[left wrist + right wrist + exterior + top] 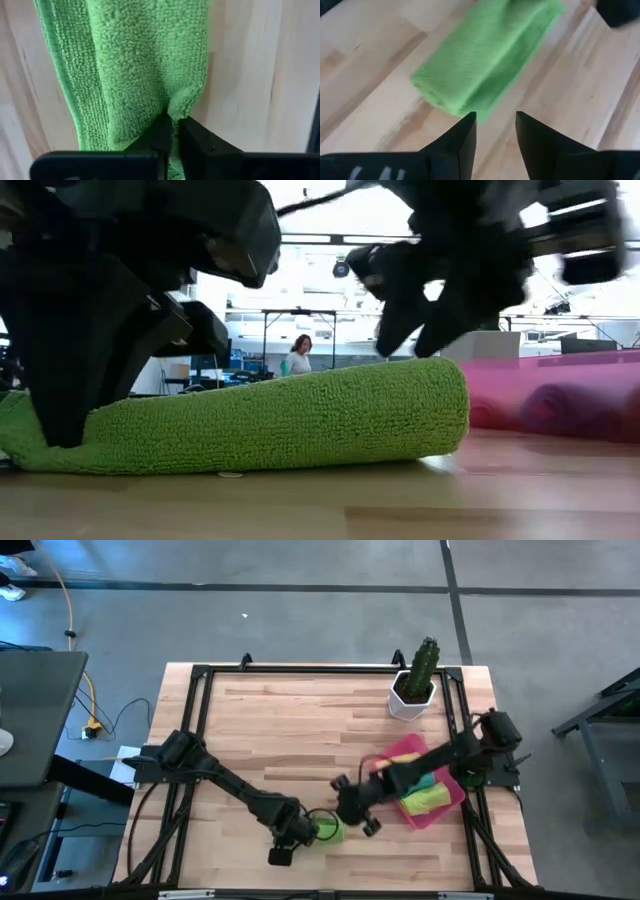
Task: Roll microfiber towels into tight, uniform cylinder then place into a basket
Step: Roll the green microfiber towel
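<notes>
Low over the table, the left hand [172, 131] pinches the rolled green towel [145, 65]; the right hand [495, 120] hovers released beside it.

In the high view the left gripper [312, 829] covered most of the rolled lime green towel [330, 830], and the right arm crossed over the basket [452, 802], hiding part of the towels inside, so their number could not be told. In the low view the right gripper [432, 315] was smeared by motion, the rolls behind the pink wall showed only as dim shapes, and a person [298, 356] far behind the counter was small but plain to see. The right wrist view showed the green roll [485, 55] blurred, its far end cut by the picture's edge.
</notes>
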`<action>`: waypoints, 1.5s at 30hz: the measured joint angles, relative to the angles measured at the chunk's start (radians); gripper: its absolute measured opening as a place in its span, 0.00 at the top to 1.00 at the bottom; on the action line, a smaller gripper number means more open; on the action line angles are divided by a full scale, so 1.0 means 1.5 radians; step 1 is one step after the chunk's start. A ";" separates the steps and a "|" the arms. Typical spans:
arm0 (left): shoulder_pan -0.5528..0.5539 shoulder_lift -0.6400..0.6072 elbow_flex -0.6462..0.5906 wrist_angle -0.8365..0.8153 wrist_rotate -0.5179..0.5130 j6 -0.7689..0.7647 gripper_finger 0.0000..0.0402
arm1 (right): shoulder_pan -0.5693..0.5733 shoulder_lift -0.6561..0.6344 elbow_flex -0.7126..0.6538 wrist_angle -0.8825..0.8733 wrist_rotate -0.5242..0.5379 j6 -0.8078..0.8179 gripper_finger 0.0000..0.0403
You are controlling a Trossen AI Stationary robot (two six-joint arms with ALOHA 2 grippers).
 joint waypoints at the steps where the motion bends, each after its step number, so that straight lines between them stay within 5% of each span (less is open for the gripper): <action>1: 0.007 0.000 0.000 -0.001 0.012 0.003 0.96 | 0.018 0.000 0.000 -0.001 0.027 0.003 0.69; 15: 0.108 0.005 -0.003 0.003 0.184 0.026 0.96 | 0.167 0.024 0.000 0.089 0.296 0.109 0.69; 24: 0.122 0.005 -0.003 0.008 0.184 0.010 0.96 | 0.190 0.049 0.000 0.125 0.272 0.130 0.67; 35: 0.122 0.005 -0.003 0.008 0.183 0.008 0.96 | 0.172 0.061 0.000 0.130 0.271 0.133 0.44; 45: 0.122 0.005 -0.002 0.008 0.182 -0.002 0.96 | 0.169 0.098 0.000 0.137 0.286 0.151 0.60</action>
